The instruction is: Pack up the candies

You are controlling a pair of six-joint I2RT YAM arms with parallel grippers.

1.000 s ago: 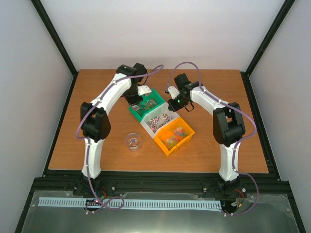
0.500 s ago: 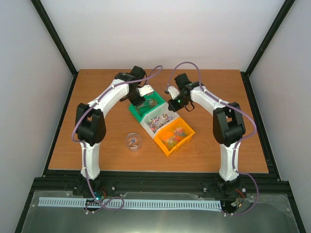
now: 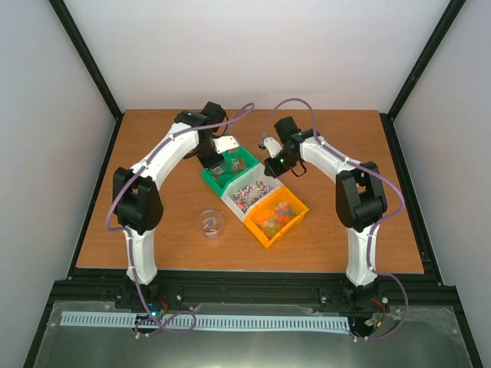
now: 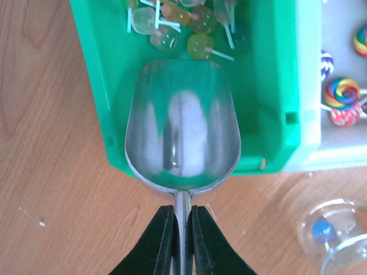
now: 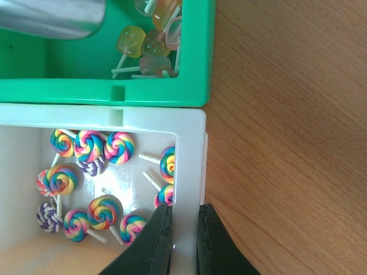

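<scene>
While left gripper (image 4: 178,240) clamps scoop (image 4: 180,132) handle, empty bowl faces candies (image 4: 172,23) in green bin (image 4: 97,86) — ready to dig | right gripper (image 5: 183,240) pinches white bin (image 5: 189,149) wall — likely steadying it.

Tiny lollipop candies (image 5: 117,148) loose in bins (image 5: 160,117)

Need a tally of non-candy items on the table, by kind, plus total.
Plastic bins: 3 (green bin, white bin, orange bin)
Clear jar: 1
Metal scoop: 1
Total: 5
</scene>
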